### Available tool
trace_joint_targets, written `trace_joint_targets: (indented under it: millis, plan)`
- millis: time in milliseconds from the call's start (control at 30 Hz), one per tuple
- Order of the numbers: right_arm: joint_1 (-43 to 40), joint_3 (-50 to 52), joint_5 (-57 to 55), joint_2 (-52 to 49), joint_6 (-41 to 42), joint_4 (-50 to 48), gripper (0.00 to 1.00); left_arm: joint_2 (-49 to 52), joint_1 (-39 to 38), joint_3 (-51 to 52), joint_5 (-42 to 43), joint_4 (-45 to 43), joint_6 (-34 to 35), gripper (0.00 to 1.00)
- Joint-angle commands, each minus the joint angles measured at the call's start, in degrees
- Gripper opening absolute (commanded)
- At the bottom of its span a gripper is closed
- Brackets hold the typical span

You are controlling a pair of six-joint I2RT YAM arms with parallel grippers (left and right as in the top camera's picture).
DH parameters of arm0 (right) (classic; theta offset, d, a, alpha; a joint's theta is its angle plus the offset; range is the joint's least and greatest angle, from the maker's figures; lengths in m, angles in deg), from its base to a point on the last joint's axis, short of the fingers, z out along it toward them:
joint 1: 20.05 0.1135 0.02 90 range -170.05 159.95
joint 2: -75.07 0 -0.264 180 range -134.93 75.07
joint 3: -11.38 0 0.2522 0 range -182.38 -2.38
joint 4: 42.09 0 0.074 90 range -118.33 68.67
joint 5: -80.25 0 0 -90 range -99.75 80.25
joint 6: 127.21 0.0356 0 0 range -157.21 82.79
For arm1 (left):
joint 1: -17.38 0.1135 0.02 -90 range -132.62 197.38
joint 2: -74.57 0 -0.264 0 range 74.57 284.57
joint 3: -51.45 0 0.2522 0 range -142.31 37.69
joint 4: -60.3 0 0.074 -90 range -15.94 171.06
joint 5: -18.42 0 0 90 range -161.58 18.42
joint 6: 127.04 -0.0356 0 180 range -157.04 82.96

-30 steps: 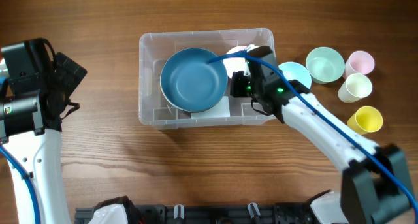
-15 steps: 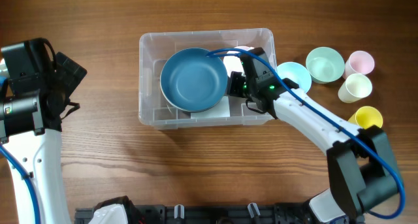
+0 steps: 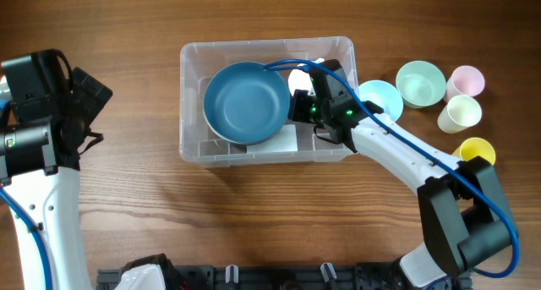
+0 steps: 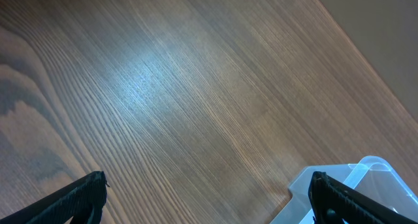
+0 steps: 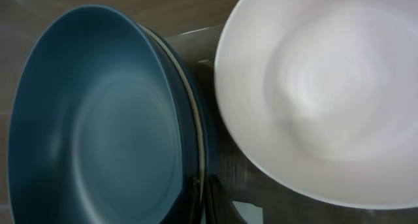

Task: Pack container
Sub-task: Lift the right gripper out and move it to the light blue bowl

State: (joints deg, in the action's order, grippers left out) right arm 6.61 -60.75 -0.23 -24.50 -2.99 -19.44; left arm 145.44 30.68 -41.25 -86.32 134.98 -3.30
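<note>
Overhead, far left of frame: left tool [image 4: 208, 181] sits over bare table [image 3: 127, 36], fingers spread wide w/ nothing btwn them. Left wrist view shows wood grain plus one corner of the container at lower right, so that arm isn't in play.

Frame centre: container [image 3: 193, 146], long side running across. Blue bowl [image 3: 245, 104] takes up its left and middle. Can't tell from above whether it's flat on the base yet.

Right tool [image 3: 297, 106] is at the bowl's right rim. Right wrist view shows the rim running down btwn the dark fingers, so I read it as pinched on that rim. White bowl [image 3: 303, 75] is just beside it, upper right of the container, partly hidden by the arm.

Outside at right: light-blue bowl [image 3: 382, 95], mint bowl [image 3: 420, 81], 3 cups.

Step in hand, I think: seat the blue bowl. I'd lower slowly till it's level, keep the rim off the white bowl, spread the fingers only once it's resting, then lift straight up. Prob. best to hug the left wall, leaving space on the right for the rest.
</note>
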Motion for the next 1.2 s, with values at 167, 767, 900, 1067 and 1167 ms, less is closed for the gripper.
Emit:
trace_joint_targets:
  millis: [167, 767, 900, 1067, 1167]
  plan:
    - [0.94, -0.79, 5.01, -0.57, -2.10, -0.81, 0.04, -0.26, 0.37, -0.90, -0.09, 0.04, 0.11, 1.00]
    - [0.74, -10.21, -6.19, 11.37, -20.41, 9.94, 0.04, -0.26, 0.37, -0.90, -0.09, 0.04, 0.11, 1.00]
    - [0.50, -11.41, -11.96, 17.55, -15.23, 14.03, 0.04, -0.26, 0.37, -0.90, -0.09, 0.04, 0.11, 1.00]
    - [-3.78, -11.41, -15.82, 24.81, -8.87, 21.31, 0.04, -0.26, 0.37, -0.90, -0.09, 0.02, 0.11, 1.00]
    - [-9.01, -11.41, -15.10, 28.26, -6.60, 27.50, 0.04, -0.26, 0.37, -0.90, -0.09, 0.02, 0.11, 1.00]
